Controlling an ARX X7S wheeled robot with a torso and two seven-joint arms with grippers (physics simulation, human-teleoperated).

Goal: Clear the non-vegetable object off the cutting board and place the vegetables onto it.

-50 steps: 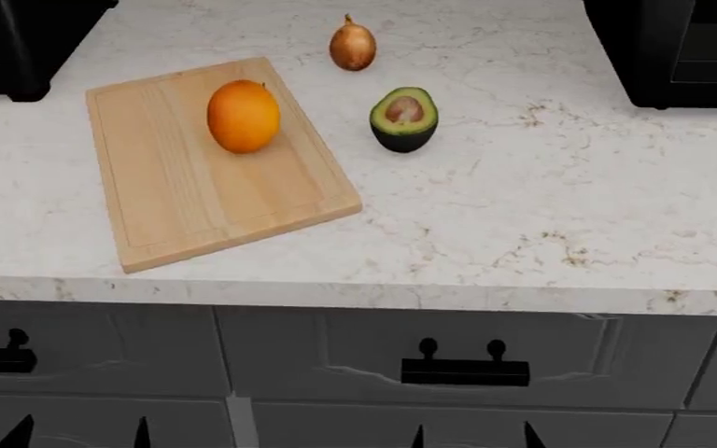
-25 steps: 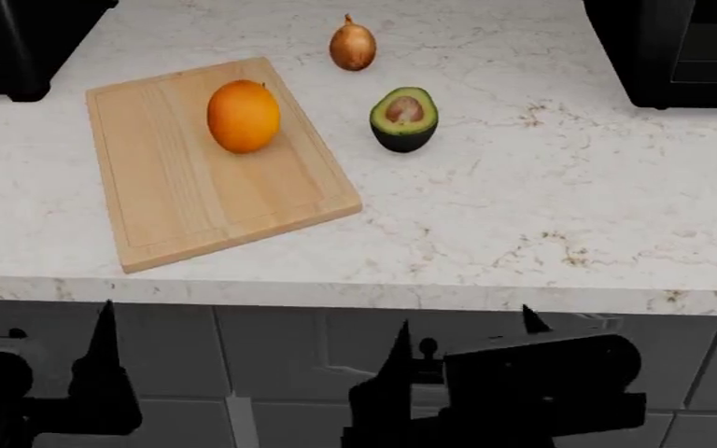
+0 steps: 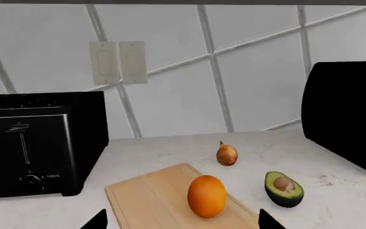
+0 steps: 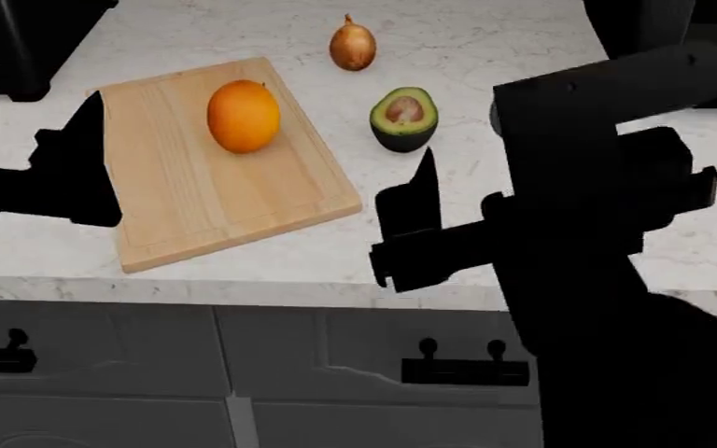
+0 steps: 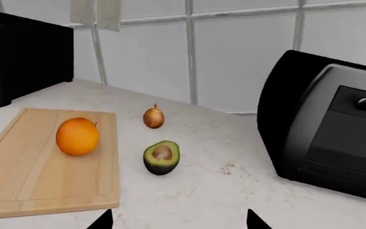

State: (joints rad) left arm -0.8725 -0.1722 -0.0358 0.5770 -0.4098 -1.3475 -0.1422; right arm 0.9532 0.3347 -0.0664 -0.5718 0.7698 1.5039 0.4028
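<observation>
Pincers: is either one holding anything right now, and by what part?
Nothing is held. Both pincers are open and empty; the orange sits on the cutting board, the onion and avocado on the counter.

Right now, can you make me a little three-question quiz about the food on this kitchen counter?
1. True or false: the orange sits on the cutting board.
2. Which lies nearer the avocado half: A) the toaster, B) the onion, C) the drawer handle?
3. Fill in: the avocado half shows a brown ____ in its middle.

Key
1. True; nothing else is on the board.
2. B; the onion rests on the marble counter just behind the avocado half, not touching it.
3. pit
</observation>
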